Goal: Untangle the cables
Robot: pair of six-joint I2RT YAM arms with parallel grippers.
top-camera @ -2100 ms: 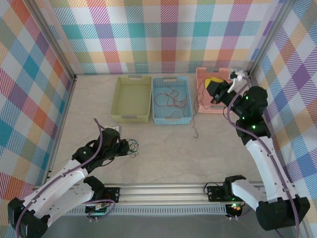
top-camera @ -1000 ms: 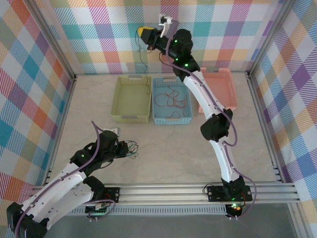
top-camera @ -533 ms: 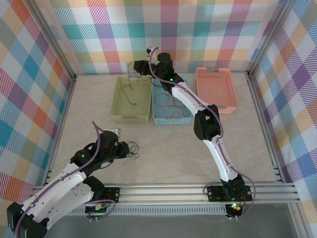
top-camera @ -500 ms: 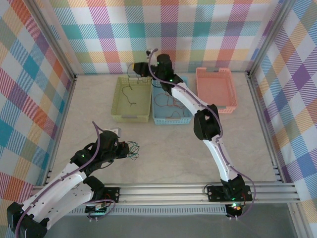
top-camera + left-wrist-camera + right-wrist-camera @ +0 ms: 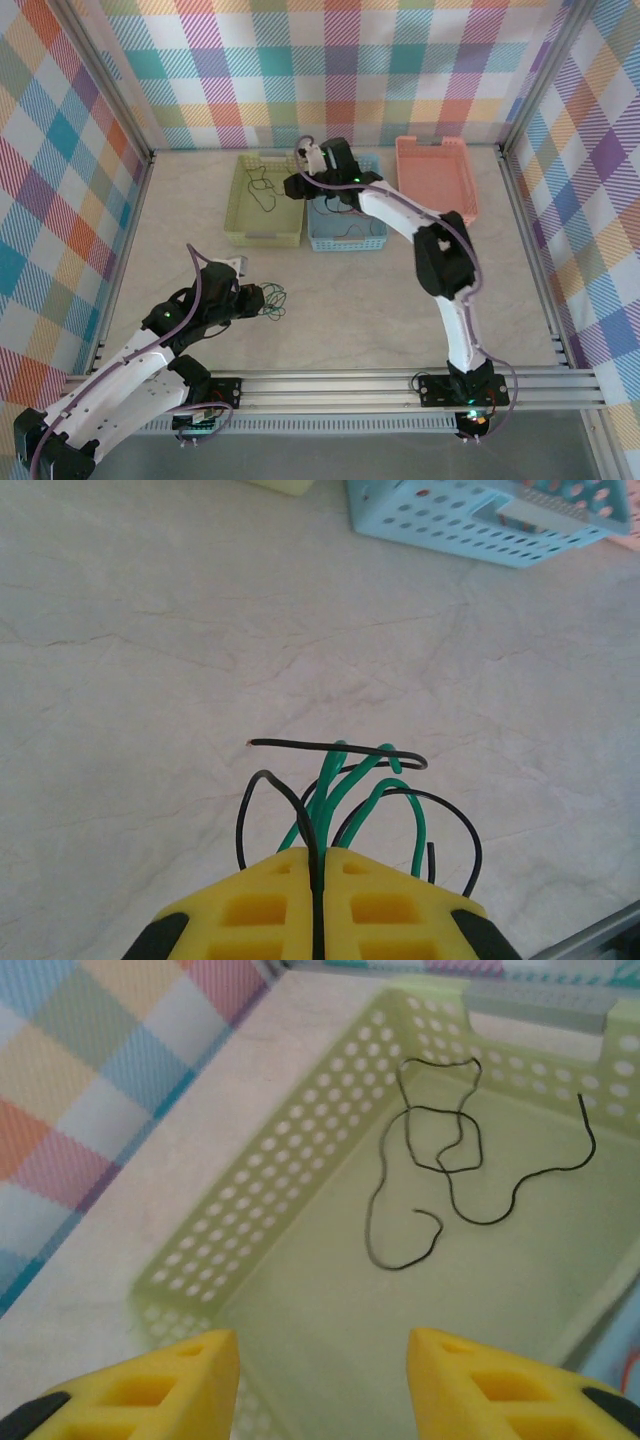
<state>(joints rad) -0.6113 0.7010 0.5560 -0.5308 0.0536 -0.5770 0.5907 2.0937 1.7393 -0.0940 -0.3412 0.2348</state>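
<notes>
Over the yellow-green basket (image 5: 300, 1160) we see the R tool (image 5: 325, 1360) spread, one dark cable (image 5: 440, 1167) lying inside; the L tool (image 5: 318, 868) pinches a green & dark cable bunch (image 5: 328, 792).

Three baskets (image 5: 265, 238) (image 5: 345, 242) (image 5: 437, 188) (yellow, blue, pink) and two grippers (image 5: 256, 300) (image 5: 292, 187).

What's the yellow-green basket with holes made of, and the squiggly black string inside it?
The basket looks like matte moulded plastic, given its even rows of holes. The black cable is probably plastic-coated wire: thin, smooth, holding its bends.
</notes>
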